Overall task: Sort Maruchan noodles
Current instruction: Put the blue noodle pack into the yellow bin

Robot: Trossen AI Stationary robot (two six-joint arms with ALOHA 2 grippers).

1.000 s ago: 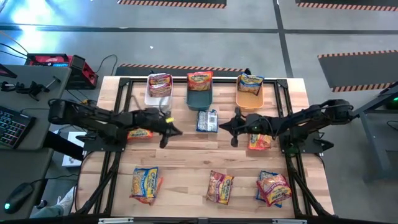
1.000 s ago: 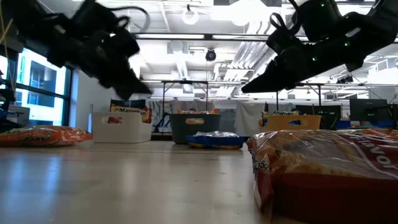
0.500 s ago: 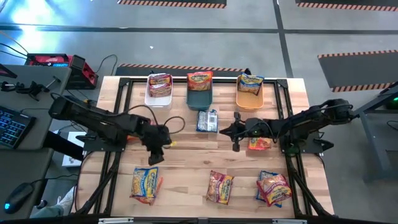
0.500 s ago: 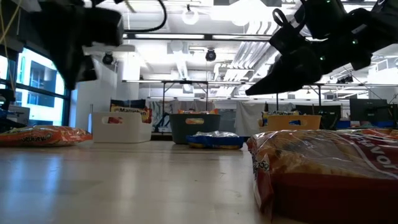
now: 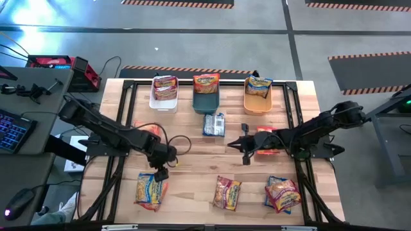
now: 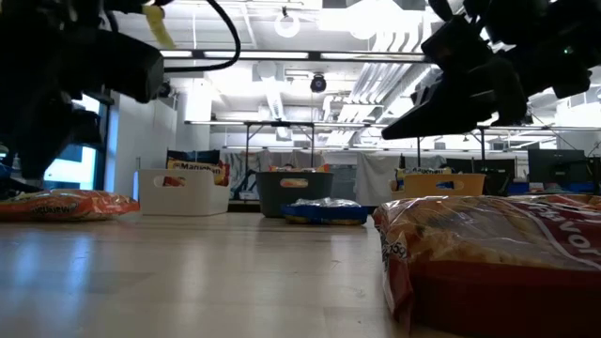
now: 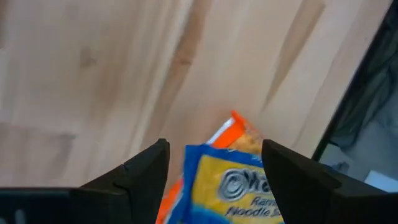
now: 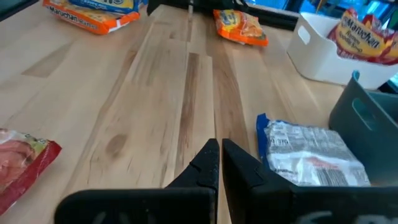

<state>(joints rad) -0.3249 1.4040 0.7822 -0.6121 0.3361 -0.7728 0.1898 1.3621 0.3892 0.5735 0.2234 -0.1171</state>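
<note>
Left gripper [image 5: 160, 173]: jaws spread wide, grasping nothing, hanging just above the near-left packet at about 7 o'clock on the worktop; in the left wrist view the two dark fingers [image 7: 144, 168] stand either side of that packet's end.
Near-left packet [image 5: 150, 190]: blue-and-yellow, lying over an orange one; a partial word starting "Ram" shows on its yellow panel in the left wrist view [image 7: 233, 186].
Right gripper [image 5: 244, 153]: jaws clenched tight and empty, fingertips pressed together, raised above the worktop just right of centre, at about 3 o'clock.
Red packet by the right arm [image 5: 266, 140]: flat at 3 o'clock, partly under the arm.
Blue-and-silver packet [image 5: 214, 124]: lies at 12 o'clock, just in front of the teal bin; its print is too small to read.
White bin [image 5: 164, 101]: far edge at 11 o'clock, holding a pink-red packet [image 5: 165, 85] lettered "Maruchan" [image 8: 367, 40].
Teal bin [image 5: 206, 101]: far edge at 12 o'clock, an orange packet [image 5: 207, 82] propped in it.
Orange bin [image 5: 257, 102]: far edge at 1 o'clock, a blue-and-yellow packet [image 5: 259, 85] propped in it.
Left-side packet [image 5: 149, 131]: orange, at 9 o'clock, partly hidden by the left arm.
Near-edge packets: one pink-red and yellow [image 5: 227, 192] at 6 o'clock; a pink-red one [image 5: 282, 193] at 5 o'clock, lying over a blue one.
Worktop [image 5: 199, 160]: pale wooden planks.
</note>
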